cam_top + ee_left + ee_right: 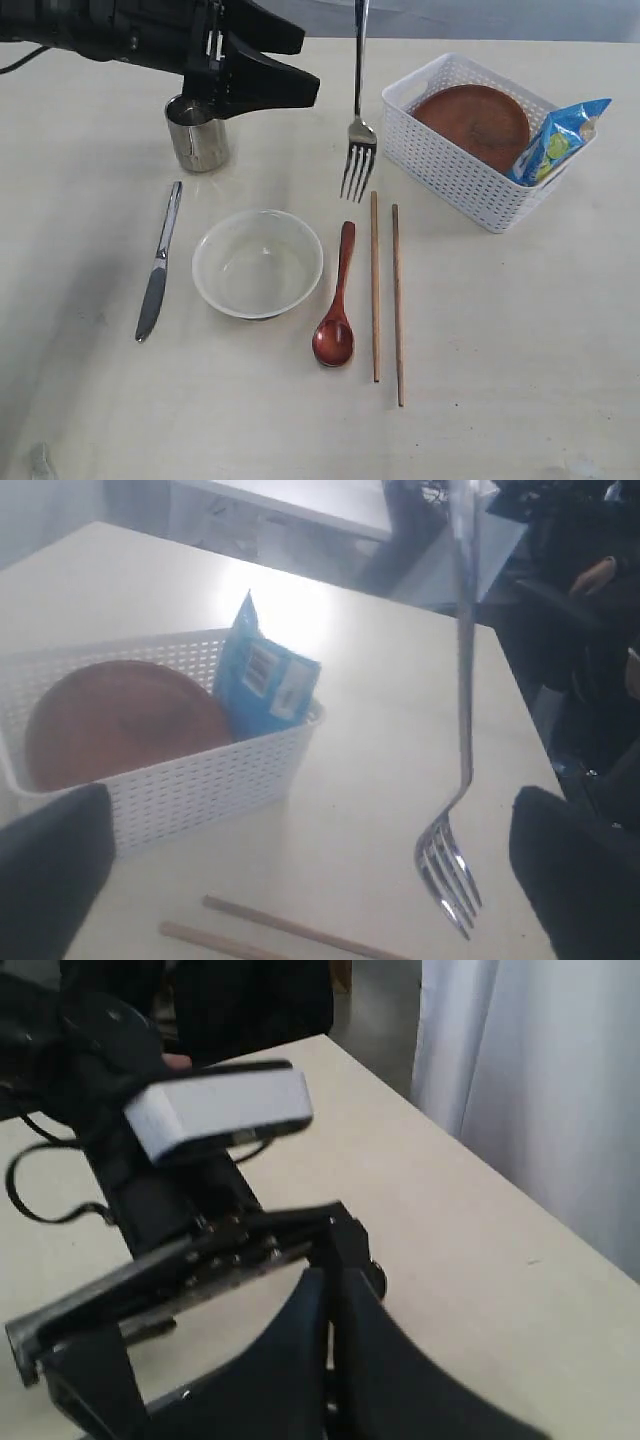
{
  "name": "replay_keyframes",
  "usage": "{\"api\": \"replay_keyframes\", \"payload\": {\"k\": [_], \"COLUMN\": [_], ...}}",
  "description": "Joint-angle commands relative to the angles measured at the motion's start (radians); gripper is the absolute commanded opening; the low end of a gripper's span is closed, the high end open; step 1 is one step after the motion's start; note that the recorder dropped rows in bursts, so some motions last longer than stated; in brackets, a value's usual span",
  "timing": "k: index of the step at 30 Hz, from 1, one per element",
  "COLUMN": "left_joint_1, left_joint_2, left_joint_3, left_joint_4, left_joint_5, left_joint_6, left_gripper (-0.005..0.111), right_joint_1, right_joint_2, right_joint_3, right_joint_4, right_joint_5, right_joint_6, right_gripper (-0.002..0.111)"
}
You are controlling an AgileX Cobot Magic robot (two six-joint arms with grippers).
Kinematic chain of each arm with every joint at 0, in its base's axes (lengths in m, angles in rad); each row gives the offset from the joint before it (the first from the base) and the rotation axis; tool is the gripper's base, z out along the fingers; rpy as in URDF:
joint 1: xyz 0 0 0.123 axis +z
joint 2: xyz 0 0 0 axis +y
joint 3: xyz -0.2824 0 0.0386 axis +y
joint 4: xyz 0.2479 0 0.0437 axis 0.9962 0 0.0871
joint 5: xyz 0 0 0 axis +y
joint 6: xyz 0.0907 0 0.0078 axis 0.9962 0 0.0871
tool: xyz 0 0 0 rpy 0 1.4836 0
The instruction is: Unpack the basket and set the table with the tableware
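While the fork [358,150] hangs tines-down at top centre of the exterior view, the left gripper [305,65] hovers at upper left over the steel cup [197,133]. The knife [157,275], bowl [257,265], spoon [334,340] and chopsticks [375,290] lie mid-table [500,330], and the plate [470,120] sits in the basket [450,175] at upper right. In the left wrist view its fingers [50,870] stand wide apart. In the right wrist view the right gripper [328,1360] is clamped on the fork's handle, itself hidden.
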Motion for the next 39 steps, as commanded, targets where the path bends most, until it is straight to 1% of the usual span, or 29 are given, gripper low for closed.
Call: {"api": "replay_keyframes", "payload": {"k": [1,7,16,18,20,22,23,24,25,28,37,38,39], "left_joint_1": [-0.036,-0.128,-0.136,-0.136,-0.136,-0.136,-0.136,-0.136,-0.136,-0.136,-0.136,-0.136,-0.136], "left_joint_2": [0.003,0.003,0.003,0.003,0.003,0.003,0.003,0.003,0.003,0.003,0.003,0.003,0.003], "left_joint_3": [0.007,0.007,0.007,0.007,0.007,0.007,0.007,0.007,0.007,0.007,0.007,0.007,0.007], "left_joint_4": [-0.059,-0.111,-0.117,-0.117,-0.111,-0.111,-0.111,-0.113,-0.117,-0.121,-0.133,-0.135,-0.136], "left_joint_5": [0.016,0.016,0.016,0.016,0.016,0.016,0.016,0.016,0.016,0.016,0.016,0.016,0.016], "left_joint_6": [0.024,0.07,0.076,0.081,0.093,0.096,0.096,0.096,0.096,0.096,0.092,0.092,0.092], "left_gripper": [0.105,0.105,0.105,0.104,0.094,0.079,0.065,0.055,0.042,0.001,0.0,0.0,0.0], "right_joint_1": [-0.002,-0.002,-0.002,-0.002,-0.002,-0.002,-0.002,-0.002,-0.002,-0.002,-0.002,-0.002,-0.002], "right_joint_2": [-0.003,0.0,-0.001,-0.001,-0.001,-0.001,-0.001,-0.001,-0.001,-0.001,-0.001,-0.001,-0.001], "right_joint_3": [-0.008,-0.006,-0.006,-0.006,-0.006,-0.006,-0.006,-0.006,-0.006,-0.006,-0.006,-0.006,-0.006], "right_joint_4": [0.057,0.064,0.064,0.064,0.064,0.064,0.064,0.064,0.064,0.064,0.07,0.072,0.074], "right_joint_5": [0.007,0.008,0.008,0.008,0.012,0.012,0.012,0.012,0.012,0.012,-0.004,-0.004,-0.004], "right_joint_6": [-0.049,-0.052,-0.05,-0.05,-0.05,-0.05,-0.05,-0.05,-0.05,-0.052,-0.044,-0.044,-0.044], "right_gripper": [0.0,0.0,0.0,0.0,0.0,0.0,0.0,0.0,0.0,0.0,0.0,0.003,0.009]}}
